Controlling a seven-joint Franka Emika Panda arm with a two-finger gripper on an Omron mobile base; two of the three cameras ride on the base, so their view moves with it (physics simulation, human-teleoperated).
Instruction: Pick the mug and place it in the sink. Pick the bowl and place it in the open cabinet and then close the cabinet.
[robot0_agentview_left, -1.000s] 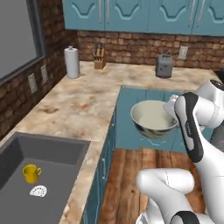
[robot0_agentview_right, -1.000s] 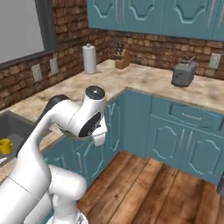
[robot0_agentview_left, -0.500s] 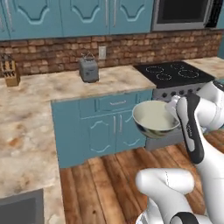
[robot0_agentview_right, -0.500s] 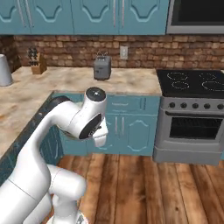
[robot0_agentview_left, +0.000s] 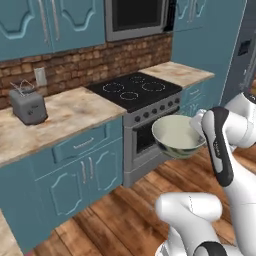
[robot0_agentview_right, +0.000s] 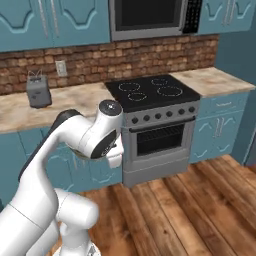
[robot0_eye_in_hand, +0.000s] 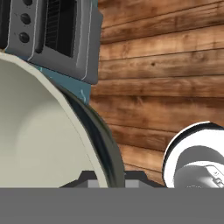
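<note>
The bowl (robot0_agentview_left: 177, 136), pale grey-green outside and cream inside, hangs in the air in front of the oven at about counter height. My gripper (robot0_agentview_left: 196, 129) is shut on its right rim, mostly hidden behind my forearm. In the hand view the bowl (robot0_eye_in_hand: 39, 131) takes up the left side, tilted, with its rim running down into my gripper (robot0_eye_in_hand: 107, 178). Below it lies the wooden floor. The mug, the sink and the open cabinet are out of view.
A black-topped stove (robot0_agentview_left: 134, 91) with an oven (robot0_agentview_right: 159, 140) stands ahead, under a microwave (robot0_agentview_right: 150, 17). A toaster (robot0_agentview_left: 27, 106) sits on the beige counter (robot0_agentview_left: 60, 117) to the left. Low teal cupboards (robot0_agentview_left: 80, 175) and wooden floor (robot0_agentview_right: 200, 210) surround me.
The whole picture has swung from the corner counter to the stove, so the base has turned. The bowl has stayed in my gripper, in the same place relative to the arm.
</note>
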